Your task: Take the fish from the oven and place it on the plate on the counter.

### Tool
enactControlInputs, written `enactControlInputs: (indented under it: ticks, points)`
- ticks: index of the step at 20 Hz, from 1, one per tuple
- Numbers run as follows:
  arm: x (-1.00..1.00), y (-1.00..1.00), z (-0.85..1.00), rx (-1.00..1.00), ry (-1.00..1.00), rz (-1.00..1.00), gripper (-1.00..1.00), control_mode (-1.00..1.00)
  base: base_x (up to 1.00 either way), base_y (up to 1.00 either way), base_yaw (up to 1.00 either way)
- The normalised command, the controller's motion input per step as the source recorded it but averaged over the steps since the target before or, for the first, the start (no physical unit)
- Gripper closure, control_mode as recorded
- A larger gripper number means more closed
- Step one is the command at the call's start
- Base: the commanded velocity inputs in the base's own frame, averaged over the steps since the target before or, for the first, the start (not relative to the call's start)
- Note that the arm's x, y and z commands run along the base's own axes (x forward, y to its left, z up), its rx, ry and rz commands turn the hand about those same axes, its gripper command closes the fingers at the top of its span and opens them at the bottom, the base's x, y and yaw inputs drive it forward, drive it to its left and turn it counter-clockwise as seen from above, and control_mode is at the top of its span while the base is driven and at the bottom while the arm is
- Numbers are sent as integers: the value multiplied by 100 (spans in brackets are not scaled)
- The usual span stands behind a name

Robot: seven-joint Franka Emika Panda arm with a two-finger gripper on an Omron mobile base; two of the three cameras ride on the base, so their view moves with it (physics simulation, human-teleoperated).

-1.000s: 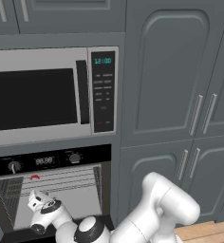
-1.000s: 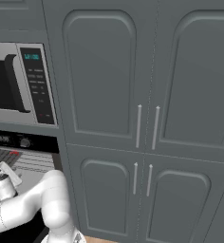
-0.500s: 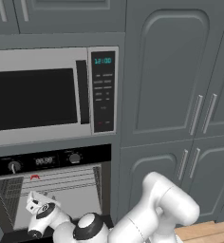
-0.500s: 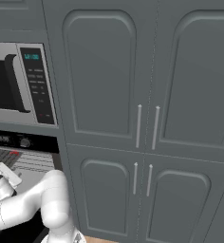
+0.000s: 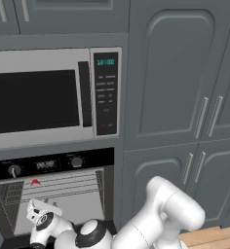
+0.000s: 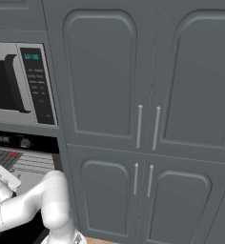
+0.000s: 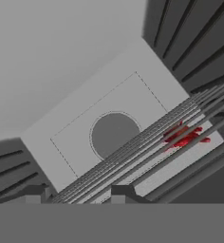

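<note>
The oven [image 5: 53, 164] stands open, with its grey cavity and wire racks showing. The small red fish [image 5: 35, 182] lies on an upper rack, toward the back left. In the hand view the fish [image 7: 182, 136] sits on the rack wires, to the right of a round grey disc on the back wall. My gripper [image 5: 36, 208] hangs in the oven mouth, just below the fish's rack [image 6: 4, 175]. Its fingertips [image 7: 35, 192] stand apart with nothing between them, so the gripper [image 7: 78, 193] is open. The plate and the counter are out of view.
A silver microwave [image 5: 39, 102] with a keypad sits directly above the oven. Tall grey cabinet doors [image 6: 148, 124] fill the wall to the right. A wooden surface [image 5: 209, 236] shows at the lower right. The oven's side rails [image 7: 194, 38] close in around the hand.
The hand has shifted only slightly at the oven mouth. The fish has stayed on its rack.
</note>
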Motion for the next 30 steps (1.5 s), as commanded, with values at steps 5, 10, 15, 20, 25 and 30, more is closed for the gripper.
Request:
enactControlInputs:
  ticks: [5,10,15,20,25,30]
  points:
    - [0,16,-63,-2,-1,0,-100,-100,0,0,0]
    - [0,17,-56,-3,0,0,-100,-100,0,0,0]
    - [-33,17,-29,0,-5,0,-100,-100,0,0,0]
    - [-18,23,0,-1,-23,0,-100,-100,0,0,0]
    - [5,8,-3,-2,-19,0,-100,-100,0,0,0]
    - [-34,19,0,0,-26,0,-100,-100,0,0,0]
